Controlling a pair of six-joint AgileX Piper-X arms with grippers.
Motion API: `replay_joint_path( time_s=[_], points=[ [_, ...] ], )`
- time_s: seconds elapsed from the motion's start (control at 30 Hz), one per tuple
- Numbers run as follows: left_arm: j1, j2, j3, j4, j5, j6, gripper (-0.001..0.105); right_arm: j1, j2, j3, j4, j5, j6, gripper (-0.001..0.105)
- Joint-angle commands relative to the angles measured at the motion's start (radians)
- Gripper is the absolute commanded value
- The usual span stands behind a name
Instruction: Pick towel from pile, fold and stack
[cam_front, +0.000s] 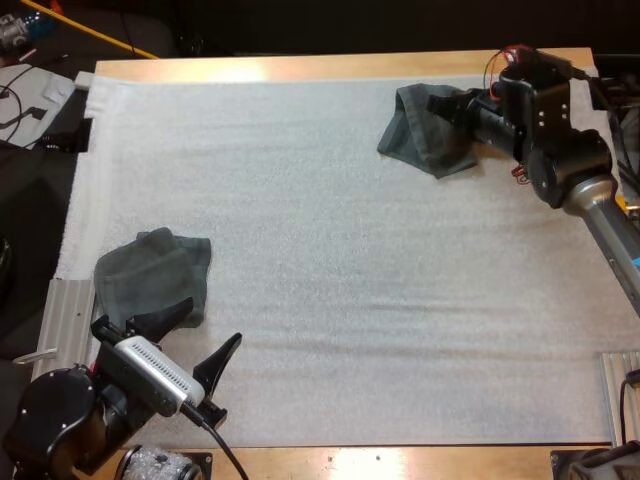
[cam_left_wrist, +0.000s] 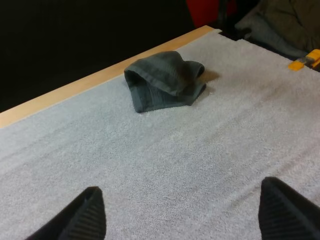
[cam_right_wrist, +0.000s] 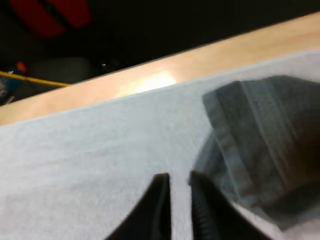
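A dark grey-green towel (cam_front: 155, 275) lies loosely folded on the white mat (cam_front: 340, 280) near its left edge. My left gripper (cam_front: 210, 325) stands open just in front of it and to its right, nothing between its fingers (cam_left_wrist: 85, 215). A second towel (cam_front: 420, 140) is bunched at the far right by the wooden rim. My right gripper (cam_front: 436, 101) rests at that towel's top edge. In the right wrist view its fingers (cam_right_wrist: 161, 200) are drawn together with only a slit between them, beside the towel's hem (cam_right_wrist: 265, 140). The left wrist view looks across bare mat to the bunched towel (cam_left_wrist: 162, 82).
Ribbed metal rails sit at the mat's left (cam_front: 65, 320) and right (cam_front: 620, 375) front corners. The wooden table edge (cam_front: 300, 68) runs along the far side. Cables and papers (cam_front: 25, 90) lie off the table at far left. The mat's middle is bare.
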Motion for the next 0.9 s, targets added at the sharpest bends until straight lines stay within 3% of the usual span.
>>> replay_joint_path(
  time_s=[0.0, 0.1, 0.17, 0.2, 0.23, 0.3, 0.87],
  points=[
    [-0.004, 0.003, -0.007, -0.006, 0.0, -0.004, 0.062, -0.01, 0.015, -0.009, 0.041, 0.015, 0.045, 0.022],
    [-0.004, 0.001, -0.007, -0.004, 0.002, -0.005, 0.062, -0.018, 0.052, -0.016, 0.045, 0.004, 0.085, 0.056],
    [-0.003, 0.004, -0.006, -0.004, 0.004, -0.004, 0.062, -0.02, 0.081, -0.019, 0.035, -0.001, 0.106, 0.067],
    [-0.004, 0.004, -0.007, -0.005, 0.003, -0.006, 0.062, -0.02, 0.098, -0.02, 0.032, -0.001, 0.118, 0.068],
    [-0.004, -0.001, -0.007, -0.007, 0.005, -0.009, 0.062, -0.019, 0.116, -0.029, 0.03, 0.005, 0.108, 0.058],
    [-0.004, 0.0, -0.006, -0.008, 0.007, -0.012, 0.062, -0.014, 0.132, -0.041, 0.036, 0.014, 0.086, 0.05],
    [-0.008, 0.001, -0.005, -0.004, 0.004, -0.02, 0.062, -0.011, 0.505, -0.152, -0.01, 0.116, 0.077, 0.051]
  ],
)
